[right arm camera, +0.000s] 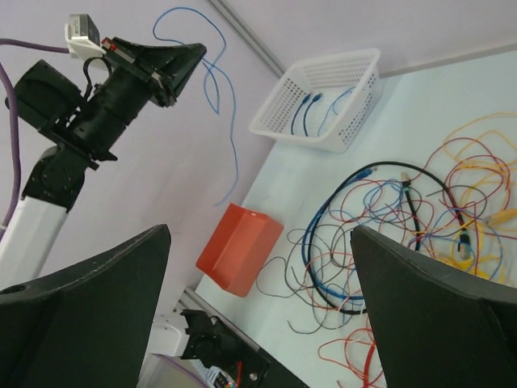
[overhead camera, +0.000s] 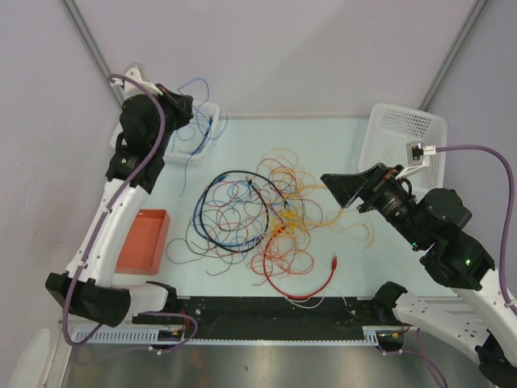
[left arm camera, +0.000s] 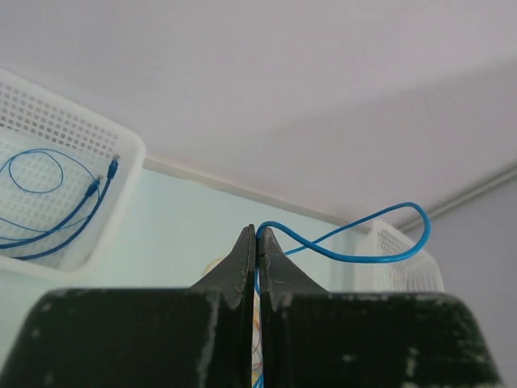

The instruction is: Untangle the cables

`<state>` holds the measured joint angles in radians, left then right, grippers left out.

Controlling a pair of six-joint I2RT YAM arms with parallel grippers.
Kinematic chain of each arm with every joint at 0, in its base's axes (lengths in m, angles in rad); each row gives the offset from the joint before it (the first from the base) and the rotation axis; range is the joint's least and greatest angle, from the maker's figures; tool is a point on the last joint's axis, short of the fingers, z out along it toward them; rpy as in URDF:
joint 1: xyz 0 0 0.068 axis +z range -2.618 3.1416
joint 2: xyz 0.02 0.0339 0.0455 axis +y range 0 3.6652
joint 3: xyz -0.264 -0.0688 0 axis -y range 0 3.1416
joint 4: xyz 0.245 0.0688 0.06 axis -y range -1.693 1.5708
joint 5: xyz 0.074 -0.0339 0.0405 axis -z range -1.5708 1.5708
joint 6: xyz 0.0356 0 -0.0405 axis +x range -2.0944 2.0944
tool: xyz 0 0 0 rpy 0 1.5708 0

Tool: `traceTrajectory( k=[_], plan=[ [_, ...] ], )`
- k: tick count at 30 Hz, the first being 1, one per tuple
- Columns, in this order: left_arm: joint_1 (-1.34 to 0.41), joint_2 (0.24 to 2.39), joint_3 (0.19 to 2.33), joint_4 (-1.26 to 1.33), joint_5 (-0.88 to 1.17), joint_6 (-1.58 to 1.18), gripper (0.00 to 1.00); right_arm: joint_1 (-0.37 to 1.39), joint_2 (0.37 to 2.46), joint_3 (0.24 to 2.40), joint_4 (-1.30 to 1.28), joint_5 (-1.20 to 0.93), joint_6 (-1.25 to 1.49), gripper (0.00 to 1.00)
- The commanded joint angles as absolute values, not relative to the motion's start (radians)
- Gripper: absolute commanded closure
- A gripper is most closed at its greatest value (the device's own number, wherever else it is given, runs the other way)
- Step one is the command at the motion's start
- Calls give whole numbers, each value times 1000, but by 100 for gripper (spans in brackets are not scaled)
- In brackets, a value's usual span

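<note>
A blue cable [left arm camera: 380, 234] pinched at the tips of the left gripper [left arm camera: 257, 233] vanishes downward between its dark fingers [left arm camera: 234, 279], whose bases are cut off by the wrist view's lower edge. Left of that gripper, a white basket [left arm camera: 121, 162] and the blue cables [left arm camera: 48, 174] lying in it run out of frame. Right of it, a second basket [left arm camera: 412, 275] is half hidden behind a finger. On the right gripper [right arm camera: 260, 230], spread fingers [right arm camera: 436, 323], blurred and cropped at the bottom, cover part of the tangle of cables [right arm camera: 380, 210] ahead of them. Plug tips there are small but visible.
</note>
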<state>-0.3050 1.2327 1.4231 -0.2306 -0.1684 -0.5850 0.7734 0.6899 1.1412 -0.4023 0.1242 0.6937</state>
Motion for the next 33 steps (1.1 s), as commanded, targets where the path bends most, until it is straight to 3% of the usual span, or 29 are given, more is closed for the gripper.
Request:
traceTrajectory(
  k=[1,7,18,26,33],
  plan=[
    [-209,1308,1546,-238,-161,-685,100,765,676,1175,-426,190,604,0],
    [-141,1505,1727,-172,-296,-693,100,753,710,1174,-471,201,529,0],
    [-100,1796,1736,138,-572,-713,100,716,721,1017,-380,198,437,0],
    [-97,1960,1808,448,-790,-425,100,693,726,907,-298,166,480,0],
    [-98,2037,1809,381,-810,-414,98,673,764,868,-250,135,494,0]
  ],
)
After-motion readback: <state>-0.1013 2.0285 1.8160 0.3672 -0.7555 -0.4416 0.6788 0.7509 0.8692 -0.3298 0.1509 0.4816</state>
